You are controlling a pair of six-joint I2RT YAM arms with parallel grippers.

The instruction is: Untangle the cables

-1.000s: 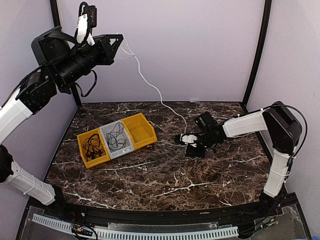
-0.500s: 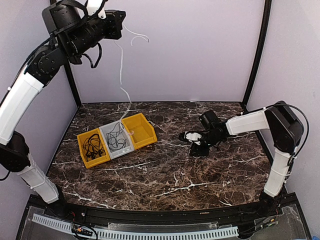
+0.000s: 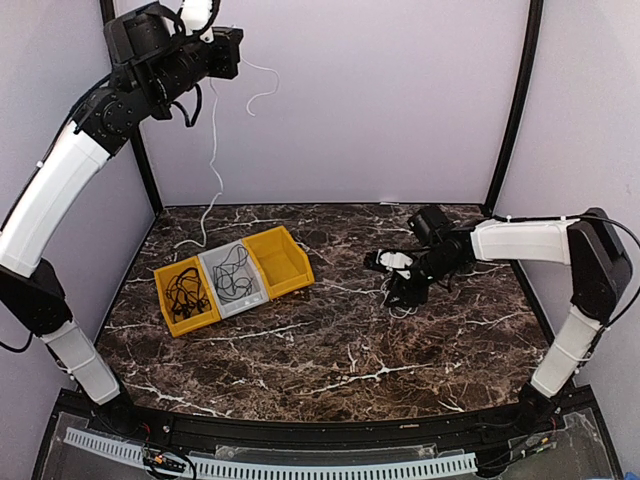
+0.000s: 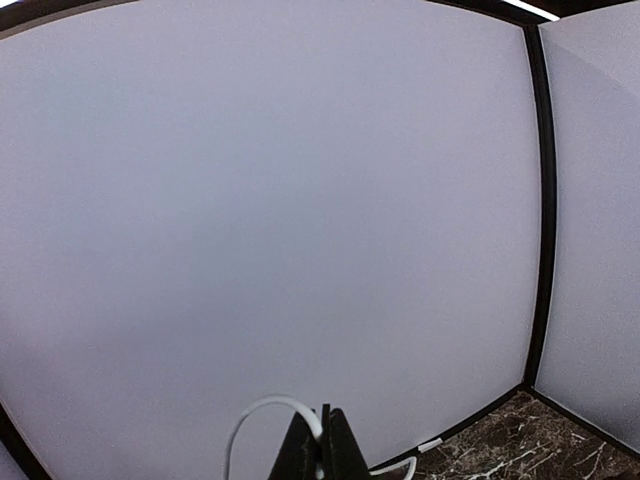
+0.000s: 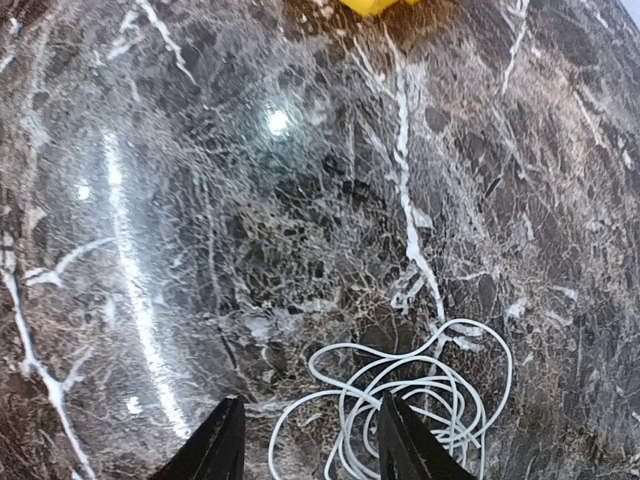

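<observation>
My left gripper (image 3: pixel 228 48) is raised high at the back left and is shut on a white cable (image 3: pixel 213 150). The cable hangs down to the table behind the bins, with a short free end curling to the right. In the left wrist view the closed fingers (image 4: pixel 322 445) pinch this cable (image 4: pixel 258 412). My right gripper (image 3: pixel 397 288) is low over the table at the middle right, open and empty. A small coil of white cable (image 5: pixel 420 395) lies between and just beyond its fingers (image 5: pixel 222 445). The coil also shows in the top view (image 3: pixel 405 308).
Three bins stand side by side at the middle left. A yellow bin (image 3: pixel 172 312) holds black cables, a grey bin (image 3: pixel 216 262) holds dark cables, and a yellow bin (image 3: pixel 290 262) holds nothing. Purple walls with black corner posts (image 3: pixel 510 110) enclose the marble table (image 3: pixel 330 350).
My left gripper moved up with the white cable. Its lower end left the right gripper's area and now hangs by the bins. My right gripper shifted slightly right.
</observation>
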